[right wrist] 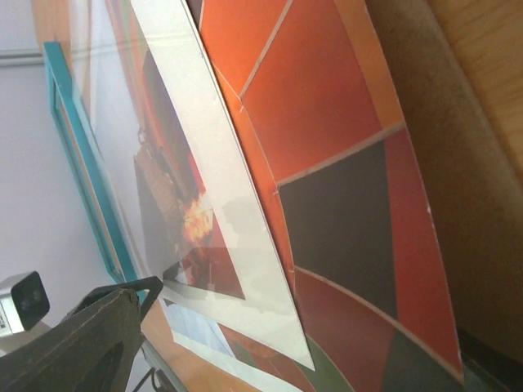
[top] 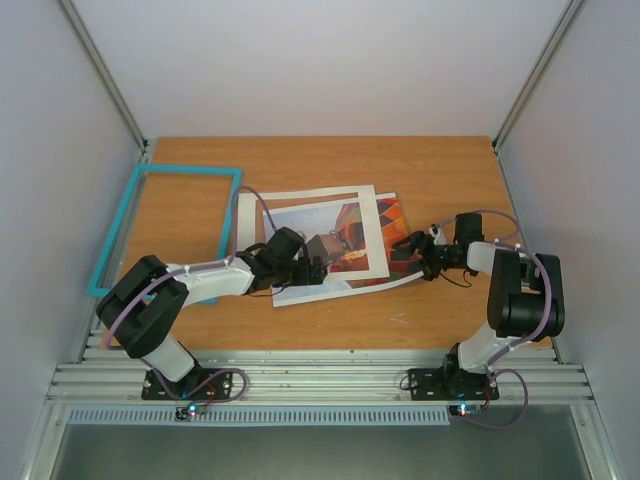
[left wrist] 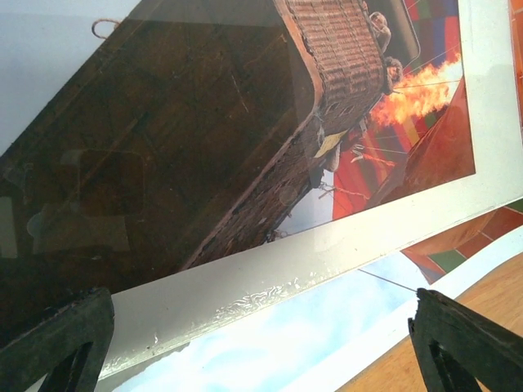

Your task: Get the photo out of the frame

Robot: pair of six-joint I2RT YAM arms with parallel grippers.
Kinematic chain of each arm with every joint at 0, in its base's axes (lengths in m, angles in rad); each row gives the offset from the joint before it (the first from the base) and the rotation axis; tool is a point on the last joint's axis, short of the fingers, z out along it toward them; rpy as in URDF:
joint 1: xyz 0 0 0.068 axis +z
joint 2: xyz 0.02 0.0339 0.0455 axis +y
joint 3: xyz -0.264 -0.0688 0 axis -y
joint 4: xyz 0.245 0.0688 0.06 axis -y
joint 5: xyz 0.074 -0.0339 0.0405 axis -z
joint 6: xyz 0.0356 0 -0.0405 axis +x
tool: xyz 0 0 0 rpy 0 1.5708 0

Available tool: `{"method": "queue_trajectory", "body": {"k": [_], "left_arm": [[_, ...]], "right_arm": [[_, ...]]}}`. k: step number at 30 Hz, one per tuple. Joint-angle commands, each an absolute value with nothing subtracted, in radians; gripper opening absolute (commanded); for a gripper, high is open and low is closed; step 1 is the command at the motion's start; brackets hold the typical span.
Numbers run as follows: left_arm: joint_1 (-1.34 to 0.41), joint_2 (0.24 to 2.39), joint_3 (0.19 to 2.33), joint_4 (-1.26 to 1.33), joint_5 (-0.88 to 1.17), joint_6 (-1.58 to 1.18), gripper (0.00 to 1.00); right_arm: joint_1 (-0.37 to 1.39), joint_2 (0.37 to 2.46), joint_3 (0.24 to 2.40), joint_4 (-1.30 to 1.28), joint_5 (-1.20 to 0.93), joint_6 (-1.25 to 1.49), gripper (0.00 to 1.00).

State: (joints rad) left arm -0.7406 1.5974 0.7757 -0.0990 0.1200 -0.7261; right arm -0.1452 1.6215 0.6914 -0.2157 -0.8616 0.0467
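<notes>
The photo (top: 392,215), an orange-red balloon print with pale sky, lies flat mid-table. A glossy white-bordered sheet (top: 377,235) lies askew on top of it, so only the photo's right and near margins stick out. The turquoise frame (top: 115,230) lies empty at the far left, apart from the photo. My left gripper (top: 318,262) is open and hovers low over the sheet's near edge; in the left wrist view its fingers (left wrist: 57,343) straddle the white border (left wrist: 327,253) and the photo's sky (left wrist: 310,335). My right gripper (top: 408,248) is open at the photo's right edge (right wrist: 327,122).
The wooden table top (right wrist: 445,163) shows past the photo's right edge. The frame (right wrist: 75,139) shows far off in the right wrist view. Bare wooden table (top: 320,160) lies behind the stack. White walls close in on both sides.
</notes>
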Motion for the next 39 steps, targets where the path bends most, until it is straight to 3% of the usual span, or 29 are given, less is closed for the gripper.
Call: {"method": "queue_trajectory", "body": {"k": [1, 30, 39], "left_arm": [[-0.737, 1.598, 0.739, -0.192, 0.137, -0.735, 0.99], [-0.738, 1.566, 0.725, -0.203, 0.143, -0.721, 0.99], [-0.738, 1.564, 0.724, -0.199, 0.159, -0.724, 0.99]], "right_arm": [[-0.164, 1.659, 0.715, -0.201, -0.827, 0.020, 0.81], [-0.183, 1.880, 0.923, -0.303, -0.947, -0.110, 0.53], [-0.167, 1.896, 0.941, -0.329, -0.919, -0.131, 0.37]]}}
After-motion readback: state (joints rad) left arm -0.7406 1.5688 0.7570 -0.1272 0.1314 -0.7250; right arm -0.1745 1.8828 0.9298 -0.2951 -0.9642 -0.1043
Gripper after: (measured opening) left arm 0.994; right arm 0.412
